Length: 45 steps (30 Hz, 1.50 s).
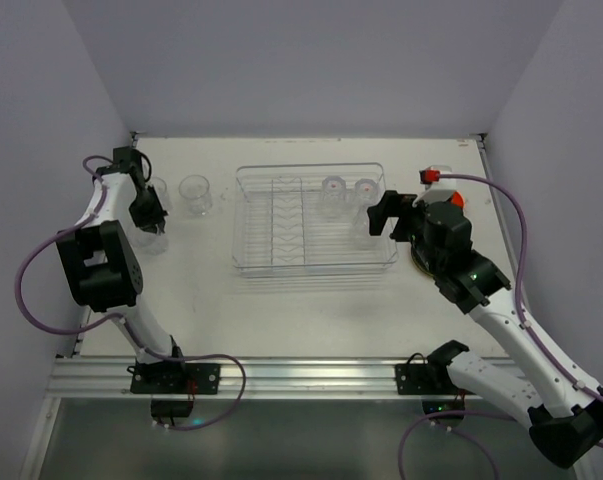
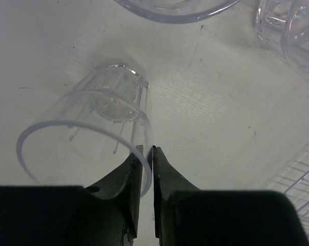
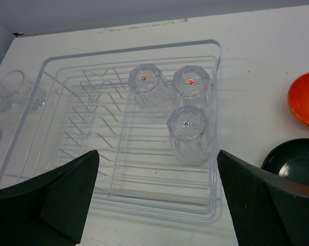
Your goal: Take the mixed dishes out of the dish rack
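While three cups (image 3: 189,130) sit in dish rack (image 3: 128,49) | left claw (image 2: 147,149) narrow, pinching fourth cup (image 2: 93,113) rim | right claw (image 3: 154,156) wide

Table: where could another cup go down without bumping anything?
The wide strip of table between the dish rack and the near edge is bare, as is the strip behind the rack. Left is crowded with clear cups; right holds the orange bowl and black plate.

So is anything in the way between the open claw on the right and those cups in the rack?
Nothing visible. The right gripper hangs open at the rack's edge, and the three upturned cups sit straight ahead between its fingers, with only bare grid before them.
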Each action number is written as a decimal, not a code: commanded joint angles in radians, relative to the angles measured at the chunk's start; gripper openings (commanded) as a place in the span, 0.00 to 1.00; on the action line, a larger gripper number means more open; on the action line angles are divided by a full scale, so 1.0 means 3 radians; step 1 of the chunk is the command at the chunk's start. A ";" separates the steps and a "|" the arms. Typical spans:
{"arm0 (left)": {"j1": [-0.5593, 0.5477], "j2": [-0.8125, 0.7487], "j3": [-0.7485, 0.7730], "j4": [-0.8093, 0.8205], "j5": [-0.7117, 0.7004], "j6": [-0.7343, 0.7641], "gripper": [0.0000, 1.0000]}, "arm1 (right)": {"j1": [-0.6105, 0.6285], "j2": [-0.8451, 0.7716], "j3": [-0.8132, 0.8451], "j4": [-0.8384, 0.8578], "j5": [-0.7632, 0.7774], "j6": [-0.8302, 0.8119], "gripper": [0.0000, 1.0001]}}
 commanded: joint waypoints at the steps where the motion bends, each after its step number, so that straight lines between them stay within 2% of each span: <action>1: 0.0005 0.0086 0.0138 -0.0115 0.0063 0.0099 0.18 | -0.0001 -0.0008 -0.0014 0.0100 -0.0026 -0.0040 0.99; 7: -0.0062 0.0112 0.0184 -0.0110 0.0099 0.0104 0.30 | -0.0001 -0.0013 -0.0039 0.0126 -0.0077 -0.0035 0.99; 10: -0.0107 0.0005 0.0256 -0.0135 0.0068 0.0094 0.40 | -0.0001 -0.0003 -0.0040 0.0131 -0.0077 -0.0050 0.99; 11: -0.0118 -0.0102 0.0271 -0.0125 0.0068 0.0089 0.47 | -0.0001 0.0012 -0.0045 0.0136 -0.0077 -0.0061 0.99; 16: -0.0143 -0.0552 0.0368 -0.0100 -0.0019 0.0033 0.64 | -0.0001 0.0130 0.0001 0.0070 -0.0149 -0.0102 0.99; 17: -0.0143 -0.0609 0.0363 -0.0084 -0.0014 0.0028 0.70 | -0.0001 0.0206 0.0017 0.0049 -0.0184 -0.0107 0.99; 18: -0.0143 -0.0665 0.0333 -0.0074 0.0032 0.0023 0.94 | -0.0001 0.0242 0.0047 0.0003 -0.0200 -0.0117 0.99; 19: -0.0143 -0.0772 0.0323 -0.0059 0.0032 0.0022 1.00 | -0.0001 0.0288 0.0068 -0.0022 -0.0210 -0.0122 0.99; 24: -0.0220 -0.1155 0.0246 0.0007 0.0251 0.0012 1.00 | -0.0001 0.0676 0.0251 -0.0257 -0.0103 -0.0097 0.99; 25: -0.0281 -0.1404 0.0200 0.0069 0.0308 0.0007 1.00 | -0.0001 0.0738 0.0282 -0.0283 -0.0083 -0.0096 0.99; 26: -0.0373 -0.1564 0.0038 0.0251 0.0349 0.0007 1.00 | -0.0001 0.0809 0.0308 -0.0314 -0.0057 -0.0102 0.99; 27: -0.0642 -0.1707 -0.0080 0.0370 0.0324 -0.0008 1.00 | -0.0001 0.0881 0.0379 -0.0385 0.0014 -0.0086 0.99; 28: -0.0771 -0.2022 -0.0218 0.0487 0.0324 0.0002 1.00 | -0.0001 0.1028 0.0415 -0.0421 0.0050 -0.0081 0.99; 30: -0.1189 -0.2300 -0.0704 0.0789 0.0243 -0.0023 1.00 | -0.0001 0.1182 0.0522 -0.0503 0.0122 -0.0071 0.99; 32: -0.1324 -0.2719 -0.1244 0.1034 0.0146 0.0007 1.00 | -0.0006 0.1367 0.0579 -0.0569 0.0229 -0.0071 0.99; 36: -0.1350 -0.3333 -0.1895 0.1281 -0.0048 0.0033 1.00 | -0.0001 0.1505 0.0630 -0.0621 0.0286 -0.0066 0.99; 39: -0.1365 -0.3691 -0.2151 0.1342 -0.0233 -0.0008 1.00 | -0.0001 0.1597 0.0742 -0.0682 0.0281 -0.0117 0.99; 45: -0.1360 -0.3764 -0.2300 0.1531 -0.0183 -0.0013 1.00 | -0.0001 0.2026 0.1095 -0.0892 0.0204 -0.0367 0.99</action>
